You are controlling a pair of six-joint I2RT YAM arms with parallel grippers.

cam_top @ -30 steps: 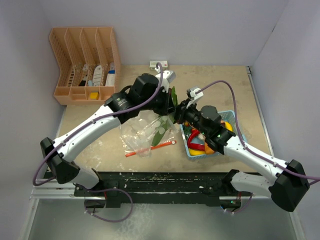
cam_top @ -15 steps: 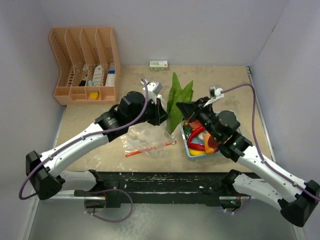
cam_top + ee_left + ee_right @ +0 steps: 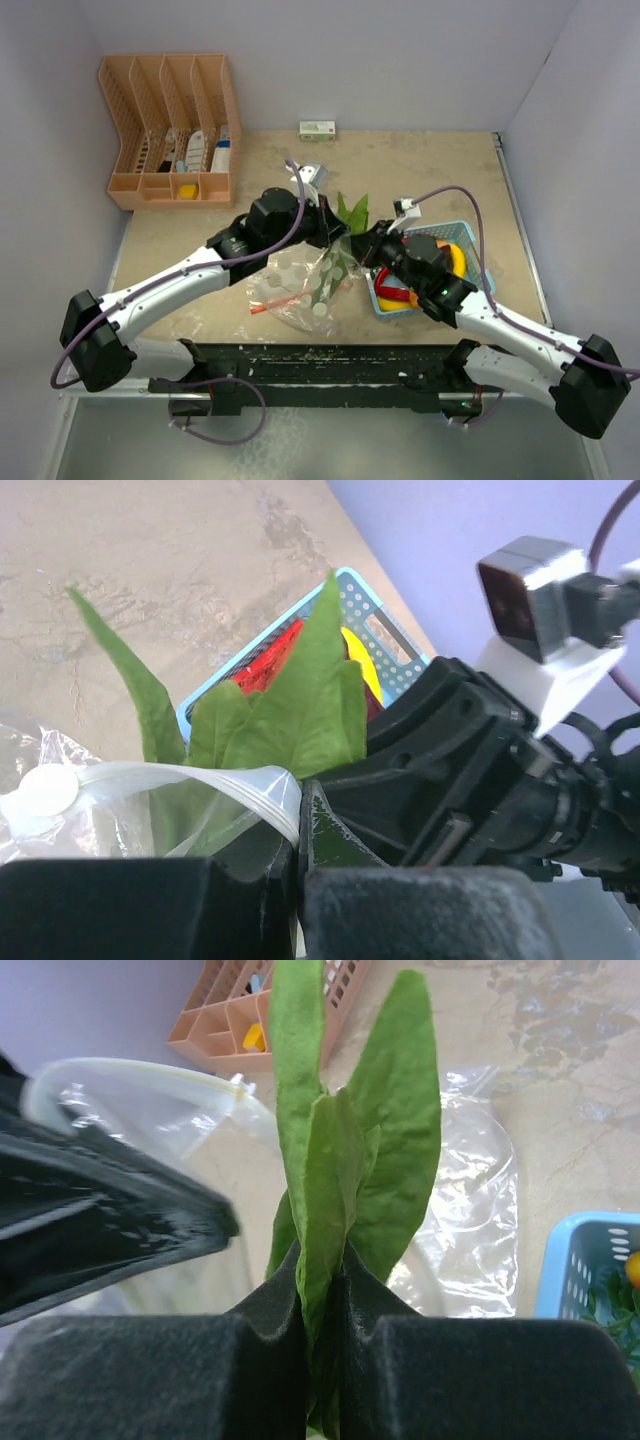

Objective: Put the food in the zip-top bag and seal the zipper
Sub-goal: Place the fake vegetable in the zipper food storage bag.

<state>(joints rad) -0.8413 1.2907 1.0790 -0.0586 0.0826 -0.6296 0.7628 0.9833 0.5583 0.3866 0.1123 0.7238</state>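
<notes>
Two grippers were close together near the middle of the top view, over the sandy tabletop [image 3: 420, 165]. The left gripper [image 3: 298, 825] had its fingers pressed fully together on the clear rim of the zip-top bag [image 3: 300, 285], holding the mouth up off the surface. In its own wrist view the fingers filled the bottom edge as a dark blur, and only a curve of rim and one white dot showed at lower left. The right gripper [image 3: 322, 1280] was nipped almost closed on the middle of the green leafy piece [image 3: 345, 1150], whose blades stood up through centre frame. The lower part of the leaf showed past the pads, under the bag's film. From above, the leaf tips poked out between the two grippers, and whether its lower end lay inside the bag's mouth could not be told. The zipper [image 3: 270, 303] showed only as a short red-orange length at the bag's lower left, the rest lost under crumpled film. The light blue basket [image 3: 470, 232], right of centre, was largely covered by the right gripper's body; red and yellow toy food [image 3: 388, 292] showed in it
</notes>
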